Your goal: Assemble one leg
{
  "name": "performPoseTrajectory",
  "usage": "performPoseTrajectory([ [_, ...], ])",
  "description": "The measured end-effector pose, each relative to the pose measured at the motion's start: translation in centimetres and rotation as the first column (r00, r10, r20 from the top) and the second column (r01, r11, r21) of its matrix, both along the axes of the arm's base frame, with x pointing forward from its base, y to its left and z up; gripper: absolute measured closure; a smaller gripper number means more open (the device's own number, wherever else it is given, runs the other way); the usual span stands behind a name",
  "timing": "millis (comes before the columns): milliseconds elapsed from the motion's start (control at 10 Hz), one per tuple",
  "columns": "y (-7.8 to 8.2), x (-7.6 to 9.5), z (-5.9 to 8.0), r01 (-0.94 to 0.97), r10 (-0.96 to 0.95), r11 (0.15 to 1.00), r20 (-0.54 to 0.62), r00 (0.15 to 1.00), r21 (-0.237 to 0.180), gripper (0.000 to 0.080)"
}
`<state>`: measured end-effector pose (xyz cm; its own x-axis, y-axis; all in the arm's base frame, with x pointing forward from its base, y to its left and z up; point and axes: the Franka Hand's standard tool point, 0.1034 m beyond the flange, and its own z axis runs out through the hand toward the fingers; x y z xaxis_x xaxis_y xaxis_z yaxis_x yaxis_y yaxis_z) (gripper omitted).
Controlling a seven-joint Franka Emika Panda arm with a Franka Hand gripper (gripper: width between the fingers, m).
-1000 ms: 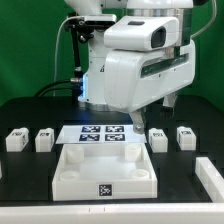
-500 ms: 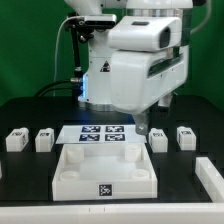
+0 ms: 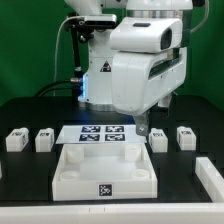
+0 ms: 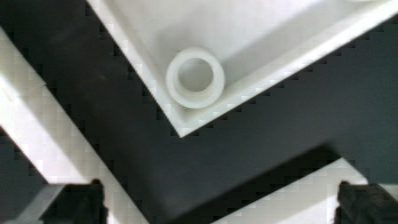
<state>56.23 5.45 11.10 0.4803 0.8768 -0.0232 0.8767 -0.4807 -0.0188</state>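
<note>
Four legs, small white blocks with tags, stand on the black table: two at the exterior view's left (image 3: pixel 15 139) (image 3: pixel 44 139) and two at its right (image 3: pixel 158 139) (image 3: pixel 186 135). My gripper (image 3: pixel 143 125) hangs low over the table by the right edge of the marker board (image 3: pixel 100 134), just left of the nearer right-hand leg and apart from it. In the wrist view the gripper (image 4: pixel 214 205) is open and empty, with its dark fingers (image 4: pixel 63 205) wide apart. No leg shows in the wrist view.
The large flat white square piece (image 3: pixel 105 172) lies in front of the marker board. Its corner with a round socket (image 4: pixel 194 80) shows in the upper middle of the wrist view. A white object (image 3: pixel 211 180) lies at the front right edge of the table.
The arm and gripper have not shifted sideways. The parts on the table have not moved.
</note>
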Motion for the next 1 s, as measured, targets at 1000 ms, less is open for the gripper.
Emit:
performPoseTrajectory([
  [1000,-6.2,-12.4,-10.0,-0.563,0.567,0.822,-0.035,0.823,0.084,0.015],
])
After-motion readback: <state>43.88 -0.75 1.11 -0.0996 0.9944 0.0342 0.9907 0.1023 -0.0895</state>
